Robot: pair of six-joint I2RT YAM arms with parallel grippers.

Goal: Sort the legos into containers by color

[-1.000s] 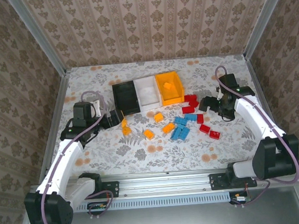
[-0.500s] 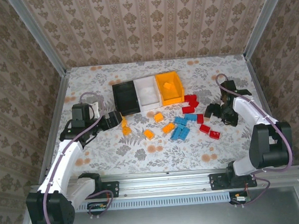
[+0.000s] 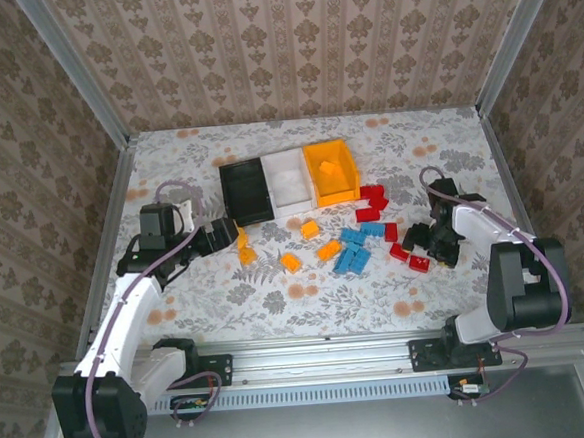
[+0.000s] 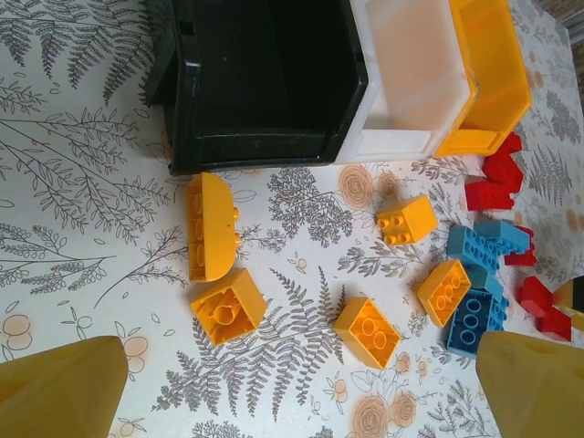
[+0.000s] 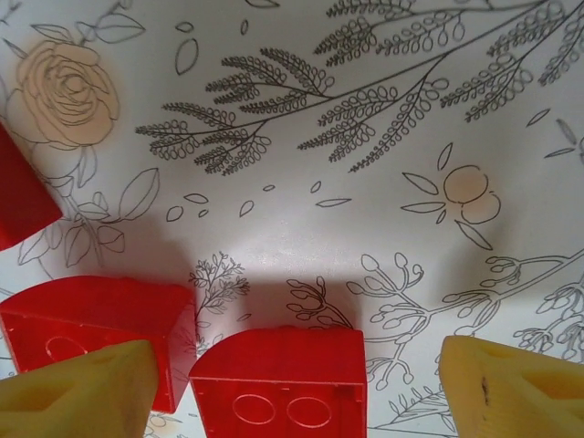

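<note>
Glossy plastic legos, smooth plastic bins, matt tabletop

A back wall and two side walls, papered in beige and brown damask stripes, close in the desk on three sides. Bare aluminium posts slant up the upper left and upper right corners. The desk surface is white, printed with grey ferns and peach flowers. A slotted metal rail crosses the bottom of the frame. The light is soft and even.

No writing, label, brand mark, number or sign can be read on anything in these pictures.
</note>
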